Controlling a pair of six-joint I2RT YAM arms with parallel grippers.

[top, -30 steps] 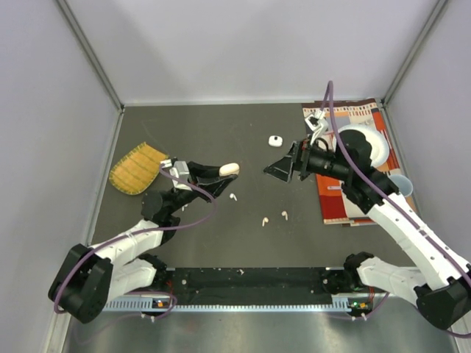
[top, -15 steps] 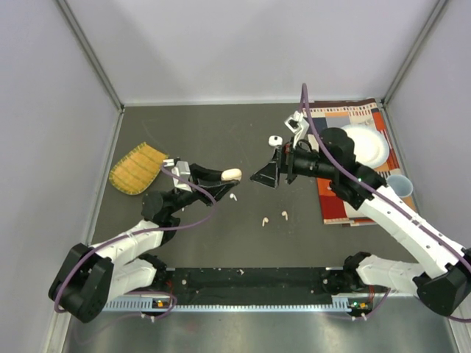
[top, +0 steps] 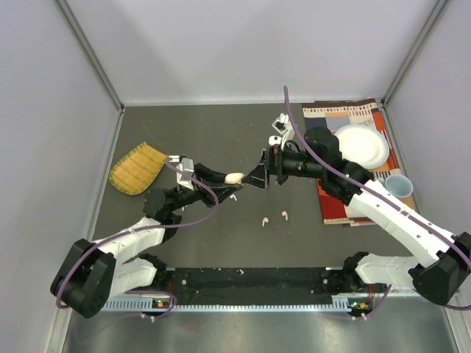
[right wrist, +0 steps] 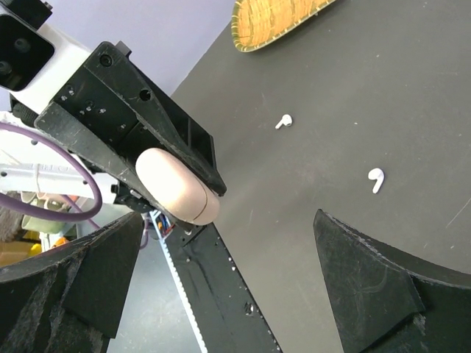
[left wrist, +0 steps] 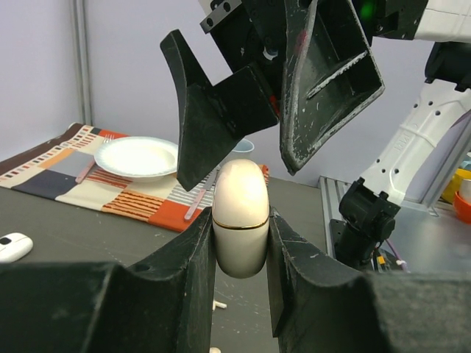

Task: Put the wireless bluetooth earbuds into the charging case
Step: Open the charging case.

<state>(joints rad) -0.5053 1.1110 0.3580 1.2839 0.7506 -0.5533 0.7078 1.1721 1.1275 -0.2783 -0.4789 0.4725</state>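
While the left gripper (top: 234,178) is clamped on the peach charging case (top: 235,177) above the table (top: 221,132), the overhead view puts the right gripper (top: 259,179) just beyond the case tip, jaws spread wide and empty. Two earbuds (top: 263,220) (top: 284,215) lie loose on the table, below and to the right of the right gripper, clear of both hands.

Left wrist: the case stands upright between the fingers (left wrist: 193,250), held by its lower half. The seam sits level with the fingertips and the lid half is exposed. The lid is shut. The right jaws hang directly above, one on each side of the dome, not touching.

Right wrist: the case lies ahead and left of the open jaws. Two earbuds show on the table further off, with a woven mat (right wrist: 280,22) beyond.

Judgement: the shell looks hard, glossy and rounded, so light but slippery. Best purchase is on the lid half just above the seam, squeezed gently. The earbuds are tiny and would roll, so pinch them by the stem.
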